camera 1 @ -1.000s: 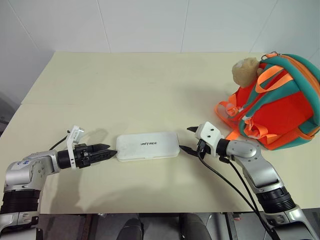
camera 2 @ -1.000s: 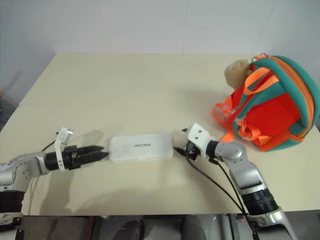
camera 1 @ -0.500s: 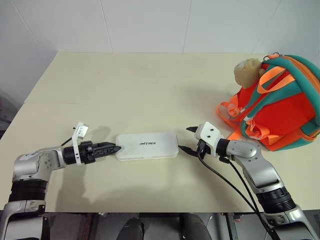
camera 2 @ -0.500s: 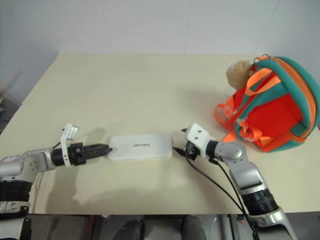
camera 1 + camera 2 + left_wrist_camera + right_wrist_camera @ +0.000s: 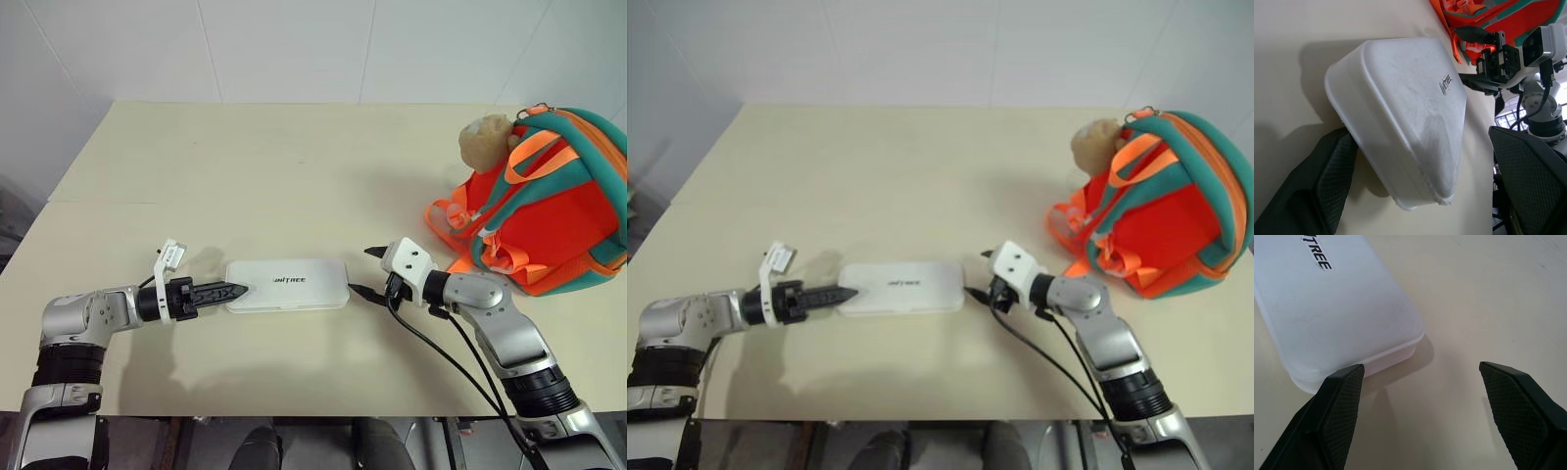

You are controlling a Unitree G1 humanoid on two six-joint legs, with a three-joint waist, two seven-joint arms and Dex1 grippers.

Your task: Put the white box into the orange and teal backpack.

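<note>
The white box point(image 5: 287, 285) lies flat on the cream table point(image 5: 294, 166), with its lettering up. My left gripper point(image 5: 235, 291) is open at the box's left end. In the left wrist view that end of the box point(image 5: 1400, 107) sits between the spread fingers point(image 5: 1327, 181), one close against its edge. My right gripper point(image 5: 367, 272) is open just off the box's right end, apart from it. The right wrist view shows a corner of the box point(image 5: 1332, 308) beside one finger point(image 5: 1342, 406). The orange and teal backpack point(image 5: 549, 215) stands at the table's right side.
A tan plush toy point(image 5: 485, 137) hangs on the backpack's upper left. Orange strap loops point(image 5: 446, 213) trail from the backpack onto the table toward my right gripper. Black cables run along my right forearm. The table's front edge is close below both arms.
My left gripper has moved right and rolled, so the box's left end now lies between its fingers. The box and the right arm have not moved.
</note>
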